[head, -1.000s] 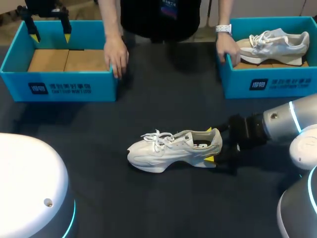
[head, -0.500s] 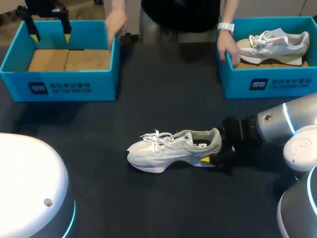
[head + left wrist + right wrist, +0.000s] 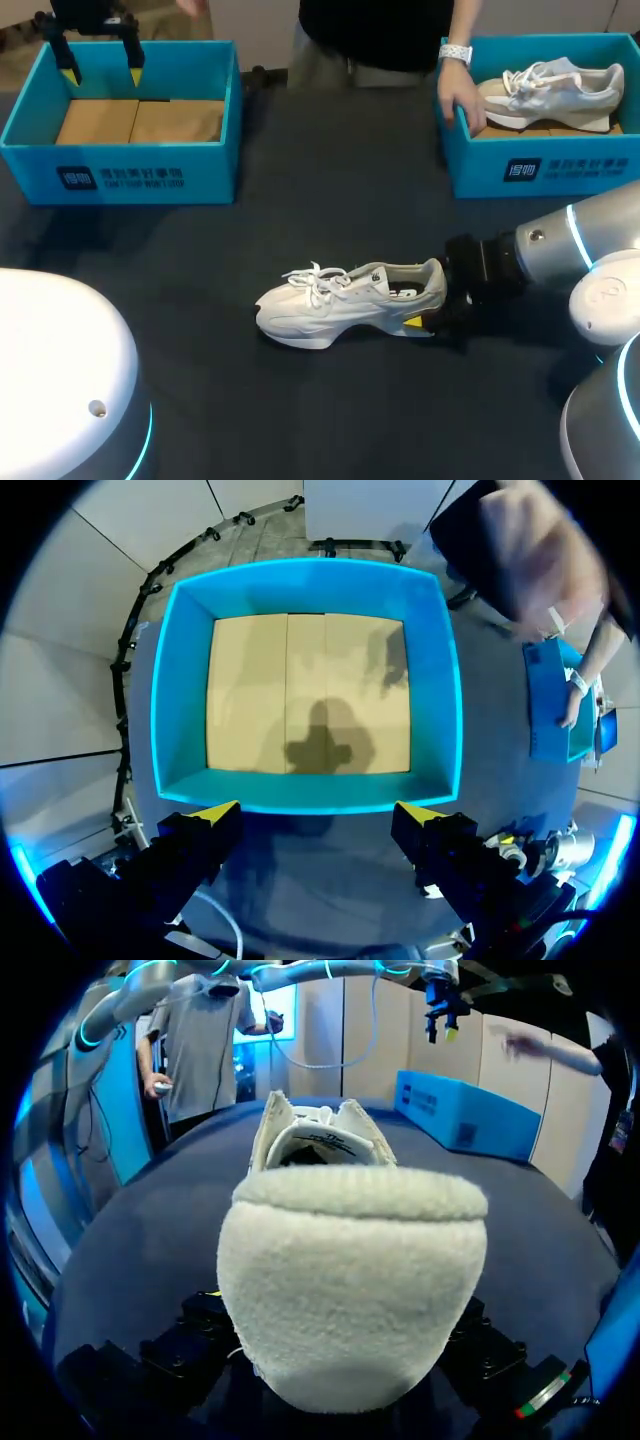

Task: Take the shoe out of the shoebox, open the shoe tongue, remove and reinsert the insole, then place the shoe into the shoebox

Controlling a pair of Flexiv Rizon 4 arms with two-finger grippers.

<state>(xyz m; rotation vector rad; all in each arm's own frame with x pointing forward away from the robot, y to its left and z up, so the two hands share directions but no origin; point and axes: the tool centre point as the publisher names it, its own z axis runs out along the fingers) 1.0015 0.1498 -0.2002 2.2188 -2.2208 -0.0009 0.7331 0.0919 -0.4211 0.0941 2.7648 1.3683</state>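
Note:
A white lace-up shoe (image 3: 340,300) lies on its sole mid-table, toe to the left. My right gripper (image 3: 425,295) comes in from the right and is shut on the heel, one yellow tip (image 3: 413,322) showing at the near side and the other hidden behind the heel. In the right wrist view the fleecy heel (image 3: 350,1260) fills the space between the fingers of the right gripper (image 3: 340,1360). My left gripper (image 3: 100,62) hangs open over the far edge of the left shoebox (image 3: 120,180). The left wrist view has the left gripper (image 3: 315,815) wide open above that shoebox (image 3: 440,680), which holds only brown cardboard.
A second blue shoebox (image 3: 540,170) at the back right holds another white shoe (image 3: 550,90). A person's hand (image 3: 460,100) rests on its left rim. Dark tabletop surrounds the shoe on all sides.
My right gripper slid left along the heel and its fingers closed in on it. The person's other hand lifted off the left shoebox and drew away.

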